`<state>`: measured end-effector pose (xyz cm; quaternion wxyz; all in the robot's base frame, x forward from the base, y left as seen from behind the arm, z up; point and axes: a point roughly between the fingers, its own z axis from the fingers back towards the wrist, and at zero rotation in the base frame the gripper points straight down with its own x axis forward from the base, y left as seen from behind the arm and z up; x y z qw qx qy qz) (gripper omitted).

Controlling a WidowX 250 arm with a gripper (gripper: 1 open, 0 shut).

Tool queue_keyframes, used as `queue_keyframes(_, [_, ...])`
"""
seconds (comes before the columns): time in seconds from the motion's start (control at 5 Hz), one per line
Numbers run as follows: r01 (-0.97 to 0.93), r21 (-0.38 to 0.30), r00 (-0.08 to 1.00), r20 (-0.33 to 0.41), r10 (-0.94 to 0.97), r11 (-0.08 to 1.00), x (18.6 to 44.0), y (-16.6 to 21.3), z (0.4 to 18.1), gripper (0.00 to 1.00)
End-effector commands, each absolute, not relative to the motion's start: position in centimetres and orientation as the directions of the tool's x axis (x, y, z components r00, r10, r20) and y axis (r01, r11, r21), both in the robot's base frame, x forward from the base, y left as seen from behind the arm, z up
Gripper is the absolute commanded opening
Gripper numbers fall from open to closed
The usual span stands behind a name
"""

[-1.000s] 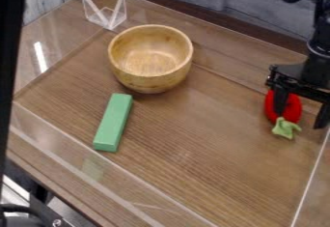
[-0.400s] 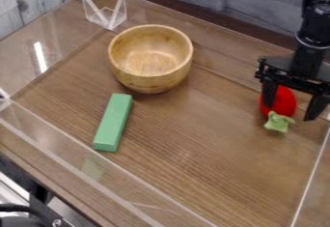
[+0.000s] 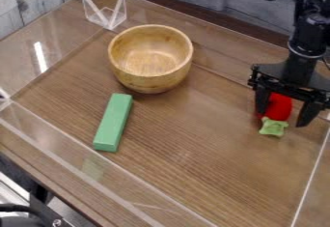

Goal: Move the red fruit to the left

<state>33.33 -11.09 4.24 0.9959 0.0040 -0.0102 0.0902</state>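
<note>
Wooden bowl (image 3: pixel 151 58), green block (image 3: pixel 114 122) leftward

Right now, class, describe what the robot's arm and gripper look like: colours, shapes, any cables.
The arm is black, built of rounded cylindrical segments. The gripper is also black: a flat crossbar carrying two straight, narrow fingers. A black cable loops out beside the upper arm; no markings can be made out.

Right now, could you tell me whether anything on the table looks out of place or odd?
Nothing stands out. The wooden bowl sits upright, the green block lies flat in front of it, and the red fruit lies intact on the table between the open jaws of the gripper.
</note>
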Motion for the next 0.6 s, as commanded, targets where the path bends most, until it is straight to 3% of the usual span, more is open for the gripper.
queue_keyframes(0.0, [-0.213,-0.044,0.971,0.104,0.216,0.976,34.0,-11.2,7.2,1.00])
queue_keyframes(0.2, [-0.263,-0.045,0.958,0.106,0.267,0.964,33.6,-10.5,7.4,0.00])
queue_keyframes(0.4, [-0.247,-0.072,0.956,0.146,0.255,0.966,33.3,-10.3,10.0,0.00])
